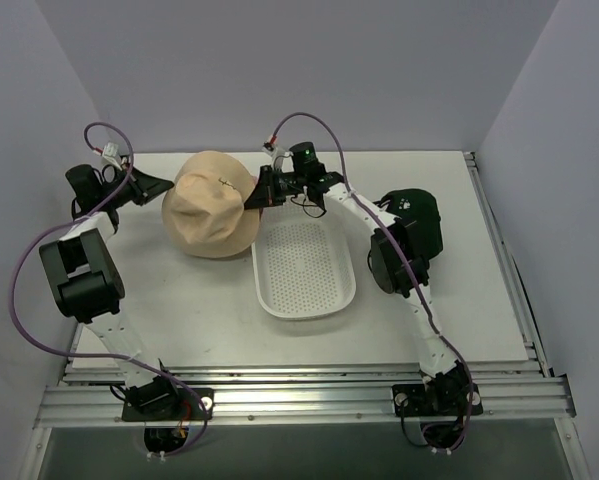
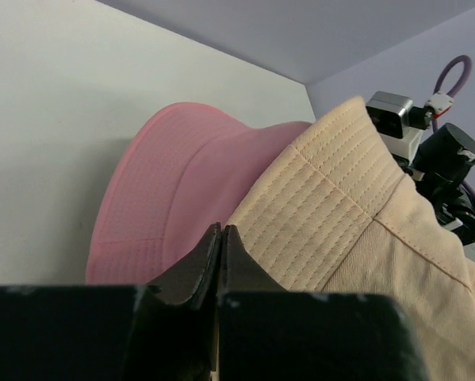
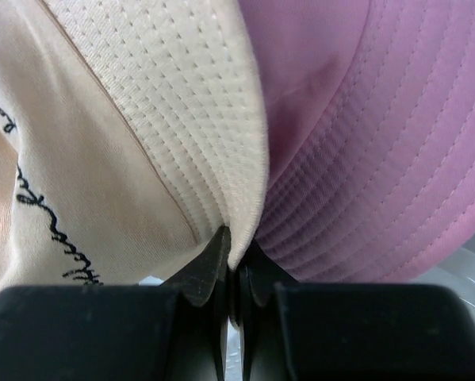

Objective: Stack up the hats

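Observation:
The beige hat (image 1: 209, 210) lies at the back middle-left of the table, stretched between both grippers. My left gripper (image 1: 162, 190) is shut at its left brim, my right gripper (image 1: 251, 197) on its right brim. In the left wrist view the gripper (image 2: 221, 230) is closed where the beige brim (image 2: 340, 198) meets the pink hat (image 2: 174, 182) beneath it. In the right wrist view the gripper (image 3: 235, 238) pinches the beige brim (image 3: 102, 119), with the pink hat (image 3: 396, 119) beside it. The pink hat is almost hidden in the top view. A dark hat (image 1: 419, 215) lies at the right, partly behind the right arm.
A white perforated tray (image 1: 304, 262) stands just right of and in front of the beige hat, under the right forearm. The table's back wall is close behind the hats. The right arm's wrist (image 2: 427, 151) shows beyond the beige hat.

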Action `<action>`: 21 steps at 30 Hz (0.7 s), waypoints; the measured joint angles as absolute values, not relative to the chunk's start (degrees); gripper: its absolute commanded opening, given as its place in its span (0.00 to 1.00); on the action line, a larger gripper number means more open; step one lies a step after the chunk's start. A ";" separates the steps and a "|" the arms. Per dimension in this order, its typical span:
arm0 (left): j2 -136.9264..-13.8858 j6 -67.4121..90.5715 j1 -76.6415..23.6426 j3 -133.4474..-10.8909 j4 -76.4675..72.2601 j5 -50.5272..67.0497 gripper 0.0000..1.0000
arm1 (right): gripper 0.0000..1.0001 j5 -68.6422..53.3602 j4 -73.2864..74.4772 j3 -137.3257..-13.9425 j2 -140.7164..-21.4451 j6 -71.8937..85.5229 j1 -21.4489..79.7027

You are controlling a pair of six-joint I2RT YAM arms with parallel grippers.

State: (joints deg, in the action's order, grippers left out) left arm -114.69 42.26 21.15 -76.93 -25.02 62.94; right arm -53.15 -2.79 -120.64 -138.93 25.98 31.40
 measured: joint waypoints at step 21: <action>-116.14 26.30 20.38 -86.06 7.86 47.72 0.02 | 0.00 -51.94 -23.09 -112.62 -136.77 40.05 29.21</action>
